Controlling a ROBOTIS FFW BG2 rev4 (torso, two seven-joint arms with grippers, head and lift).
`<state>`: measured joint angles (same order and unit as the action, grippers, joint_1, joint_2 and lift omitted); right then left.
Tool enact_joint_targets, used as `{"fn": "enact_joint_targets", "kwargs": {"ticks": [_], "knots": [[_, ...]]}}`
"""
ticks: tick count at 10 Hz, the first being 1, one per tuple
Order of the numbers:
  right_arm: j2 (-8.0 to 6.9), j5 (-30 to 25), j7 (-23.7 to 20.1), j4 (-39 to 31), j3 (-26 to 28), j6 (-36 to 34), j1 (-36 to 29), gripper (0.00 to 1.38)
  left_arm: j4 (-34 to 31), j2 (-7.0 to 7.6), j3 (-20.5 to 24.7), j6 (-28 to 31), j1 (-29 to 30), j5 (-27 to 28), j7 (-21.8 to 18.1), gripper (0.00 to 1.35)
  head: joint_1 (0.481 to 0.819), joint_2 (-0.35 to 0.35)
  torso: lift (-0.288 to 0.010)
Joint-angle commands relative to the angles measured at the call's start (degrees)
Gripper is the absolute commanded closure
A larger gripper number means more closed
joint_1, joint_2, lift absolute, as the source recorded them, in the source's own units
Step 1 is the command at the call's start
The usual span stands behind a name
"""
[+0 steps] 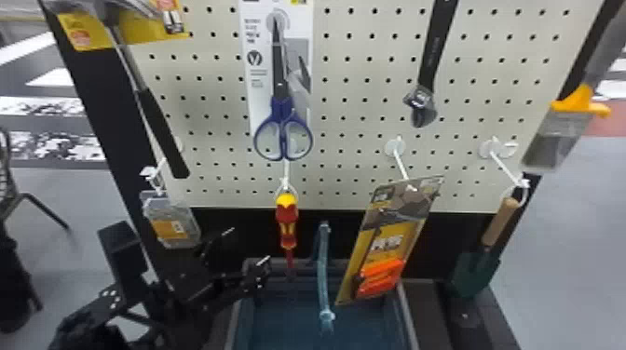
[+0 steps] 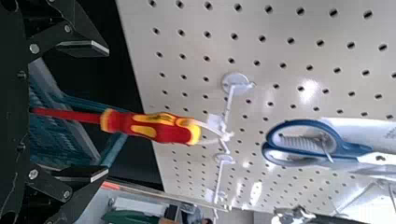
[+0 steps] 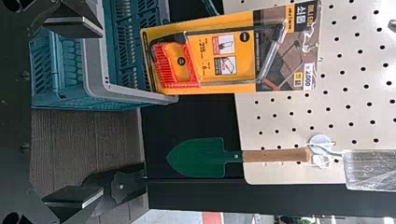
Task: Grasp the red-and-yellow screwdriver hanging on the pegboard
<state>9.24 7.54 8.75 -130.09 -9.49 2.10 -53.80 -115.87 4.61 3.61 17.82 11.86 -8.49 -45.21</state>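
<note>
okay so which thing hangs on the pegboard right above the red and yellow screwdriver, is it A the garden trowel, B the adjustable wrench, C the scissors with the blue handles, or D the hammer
C: in the head view, the blue-handled scissors hang with their finger loops just above the hook that holds the red-and-yellow screwdriver.

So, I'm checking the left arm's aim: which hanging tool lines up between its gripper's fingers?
The red-and-yellow screwdriver: from the wrist, its shaft shows between the left gripper's open fingers, while the trowel and packaged saw hang farther right.
</note>
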Motion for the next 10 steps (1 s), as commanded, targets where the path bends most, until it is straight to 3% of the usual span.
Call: {"fn": "enact_joint_targets", "kwargs": {"ticks": [1, 6, 10], "knots": [[-0.27, -0.16, -0.31, 0.22, 0.00, -0.16, 0.36, 0.11, 1.89, 0.57, -1.85, 0.11, -3.34, -0.65, -0.94, 0.38, 0.549, 0.000, -0.100], [-0.63, -0.42, -0.84, 0.64, -0.09, -0.16, 0.98, 0.11, 9.62, 1.36, -6.24, 0.73, -11.21, -1.79, -7.44, 0.38, 0.549, 0.000, -0.100], [-0.80, -0.60, -1.19, 0.92, -0.09, -0.34, 1.22, 0.11, 10.74, 2.07, -7.30, 1.17, -14.66, 0.67, -10.69, 0.38, 0.549, 0.000, -0.100]]}}
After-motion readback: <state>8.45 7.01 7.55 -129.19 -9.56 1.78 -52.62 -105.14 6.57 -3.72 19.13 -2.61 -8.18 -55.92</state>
